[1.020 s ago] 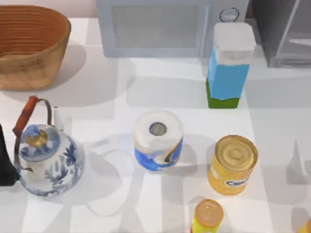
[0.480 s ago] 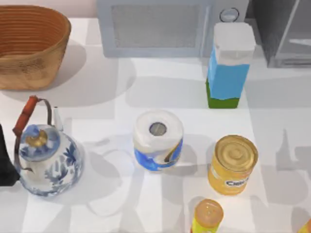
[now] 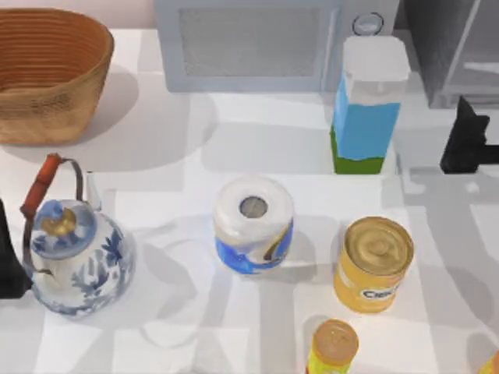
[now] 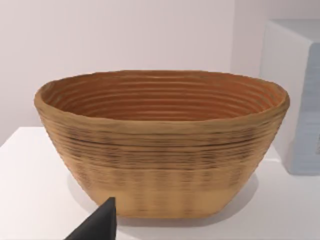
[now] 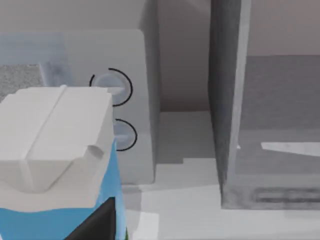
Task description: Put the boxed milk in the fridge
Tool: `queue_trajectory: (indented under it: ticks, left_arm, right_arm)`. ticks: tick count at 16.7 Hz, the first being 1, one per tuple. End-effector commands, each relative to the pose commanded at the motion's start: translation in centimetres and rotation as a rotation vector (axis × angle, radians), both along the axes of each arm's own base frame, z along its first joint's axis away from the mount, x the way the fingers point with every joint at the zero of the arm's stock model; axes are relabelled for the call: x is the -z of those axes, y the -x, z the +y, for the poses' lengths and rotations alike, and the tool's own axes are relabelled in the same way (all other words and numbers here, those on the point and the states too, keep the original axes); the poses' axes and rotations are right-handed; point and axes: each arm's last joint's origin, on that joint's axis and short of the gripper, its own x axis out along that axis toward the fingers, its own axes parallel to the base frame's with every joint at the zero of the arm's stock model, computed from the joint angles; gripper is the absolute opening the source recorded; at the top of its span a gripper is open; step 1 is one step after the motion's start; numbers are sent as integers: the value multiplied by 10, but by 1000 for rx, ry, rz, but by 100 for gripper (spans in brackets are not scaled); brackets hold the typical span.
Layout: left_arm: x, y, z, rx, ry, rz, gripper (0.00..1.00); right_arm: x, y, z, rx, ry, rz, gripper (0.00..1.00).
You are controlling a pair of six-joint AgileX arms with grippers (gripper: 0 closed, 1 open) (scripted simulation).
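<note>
The boxed milk [image 3: 365,105] stands upright at the back right of the table, with a white top, sky-blue body and green base, just in front of the microwave's dials. In the right wrist view the boxed milk [image 5: 55,150] is close by. The fridge [image 3: 456,54] is the dark-grey cabinet with a pale frame at the back right corner; the right wrist view shows the fridge [image 5: 235,100] with open floor inside. My right gripper [image 3: 466,142] hangs at the right edge, a short way right of the milk and apart from it. My left gripper [image 3: 8,269] is parked at the left edge.
A light-grey microwave [image 3: 249,43] stands behind the milk. A woven basket [image 3: 51,70] is at the back left, a blue-and-white teapot [image 3: 74,253] at the left. A paper roll [image 3: 253,222], a yellow can [image 3: 374,263] and a small yellow bottle [image 3: 334,347] stand in front.
My right gripper has come into the top view from the right and now sits right of the milk, in front of the fridge. The table's objects have not moved.
</note>
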Motion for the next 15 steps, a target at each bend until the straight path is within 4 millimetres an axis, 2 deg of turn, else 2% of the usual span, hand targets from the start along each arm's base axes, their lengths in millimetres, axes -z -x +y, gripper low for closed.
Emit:
queue_trajectory:
  ticks: [3,7,12,15]
  left_arm:
    - [0,0,0,0,0,0,100]
    - [0,0,0,0,0,0,100]
    - [0,0,0,0,0,0,100]
    - [0,0,0,0,0,0,100]
  right_arm:
    - [27,-41,36,6,18,39,100]
    - [65,-77,80,24,24,23,100]
    - [109,-93,111,47,36,16,100]
    - [117,-93,115,50,43,22,100]
